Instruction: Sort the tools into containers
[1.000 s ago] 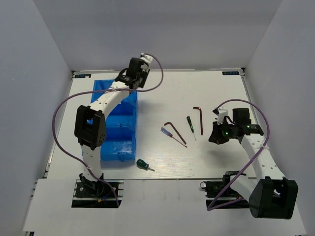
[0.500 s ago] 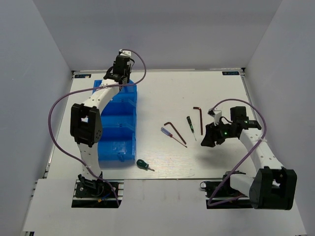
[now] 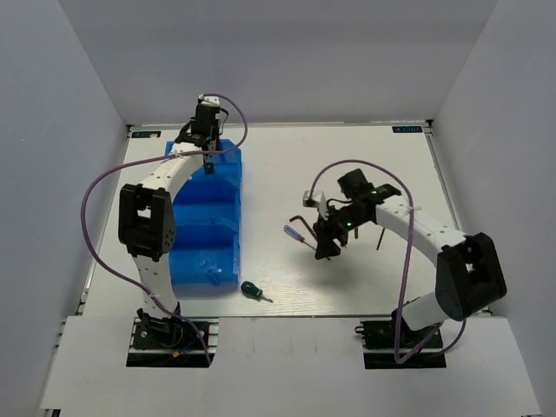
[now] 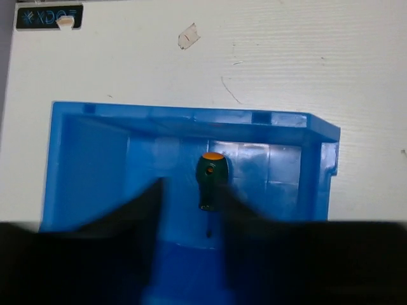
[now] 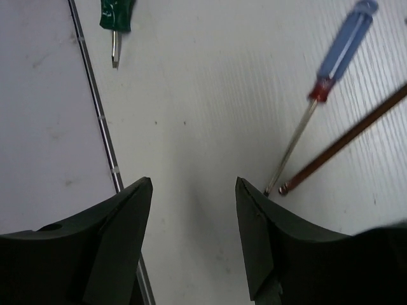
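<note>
My left gripper (image 3: 207, 159) hangs over the far end of the blue containers (image 3: 208, 228), its jaws a little apart and empty. In the left wrist view a stubby green-handled screwdriver (image 4: 212, 176) lies in the far container (image 4: 191, 115), ahead of the left gripper (image 4: 191, 210). My right gripper (image 3: 328, 244) is open low over the table. Its right fingertip is close to the tip of the blue-handled screwdriver (image 5: 343, 44) and the end of a red-brown hex key (image 5: 346, 138). Nothing is between the jaws of the right gripper (image 5: 194, 185). The blue-handled screwdriver (image 3: 293, 232) points toward them.
Another stubby green screwdriver (image 3: 252, 291) lies near the table's front edge, also seen at the top of the right wrist view (image 5: 116, 14). A second hex key (image 3: 380, 237) shows partly behind the right arm. Grey walls enclose the white table (image 3: 287, 165).
The right arm has swung left across the table to the blue-handled screwdriver and its jaws have opened. The left gripper has moved left over the far container and its jaws have widened slightly.
</note>
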Available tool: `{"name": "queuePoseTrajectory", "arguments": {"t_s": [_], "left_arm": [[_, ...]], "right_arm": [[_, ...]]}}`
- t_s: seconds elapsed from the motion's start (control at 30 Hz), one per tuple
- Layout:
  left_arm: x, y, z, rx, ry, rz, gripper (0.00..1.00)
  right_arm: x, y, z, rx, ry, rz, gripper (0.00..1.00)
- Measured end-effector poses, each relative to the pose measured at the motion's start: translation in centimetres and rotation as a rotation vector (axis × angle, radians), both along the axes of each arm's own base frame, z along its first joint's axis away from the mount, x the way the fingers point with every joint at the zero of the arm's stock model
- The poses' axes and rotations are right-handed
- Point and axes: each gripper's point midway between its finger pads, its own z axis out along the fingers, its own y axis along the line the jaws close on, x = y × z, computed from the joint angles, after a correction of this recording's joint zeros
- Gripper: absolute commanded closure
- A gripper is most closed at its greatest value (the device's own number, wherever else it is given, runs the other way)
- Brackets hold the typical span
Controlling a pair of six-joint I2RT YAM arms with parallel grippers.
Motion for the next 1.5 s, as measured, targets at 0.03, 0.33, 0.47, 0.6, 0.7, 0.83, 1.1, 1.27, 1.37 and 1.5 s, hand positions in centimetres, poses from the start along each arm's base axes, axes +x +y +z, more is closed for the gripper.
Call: {"name": "queuePoseTrajectory", "arguments": {"t_s": [0.03,0.33,0.47,0.6,0.7,0.83,1.1,1.27,1.37,1.5], "left_arm": [[-0.1,0.1,0.4,-0.012,-0.007,0.004,0.92],[-10.9,-2.3,7.8,-0.201,-0.086,-0.167,0.5],[-17.4,-1.2,9.0,-0.26,-0.116,-0.175,0.47],[-20.4,-0.5,10.5,-0.286,-0.147,-0.171,0.46],[-21.5,-0.2,11.0,-0.292,-0.148,-0.168,0.46],[-22.8,0.3,11.1,-0.294,-0.145,-0.161,0.46],[-25.0,1.0,11.1,-0.295,-0.142,-0.155,0.46],[-25.3,1.1,10.9,-0.294,-0.136,-0.154,0.46],[-25.5,1.1,10.7,-0.296,-0.132,-0.152,0.46],[-26.0,1.2,11.2,-0.308,-0.15,-0.15,0.46]], "right_arm": [[-0.1,0.8,-0.1,-0.008,-0.01,0.024,0.39],[-4.7,8.0,-4.5,-0.136,-0.075,0.225,0.3],[-5.9,10.7,-5.8,-0.17,-0.109,0.188,0.29],[-6.2,13.0,-6.9,-0.221,-0.141,0.068,0.29],[-6.2,15.2,-7.8,-0.266,-0.146,-0.017,0.28],[-7.1,17.2,-8.4,-0.281,-0.153,-0.059,0.26],[-8.7,18.9,-7.8,-0.274,-0.167,-0.082,0.32],[-7.6,17.8,-6.9,-0.284,-0.171,-0.136,0.32],[-8.5,17.3,-4.7,-0.211,-0.129,-0.107,0.27],[-10.6,17.0,-3.3,-0.04,-0.183,0.078,0.15]]}}
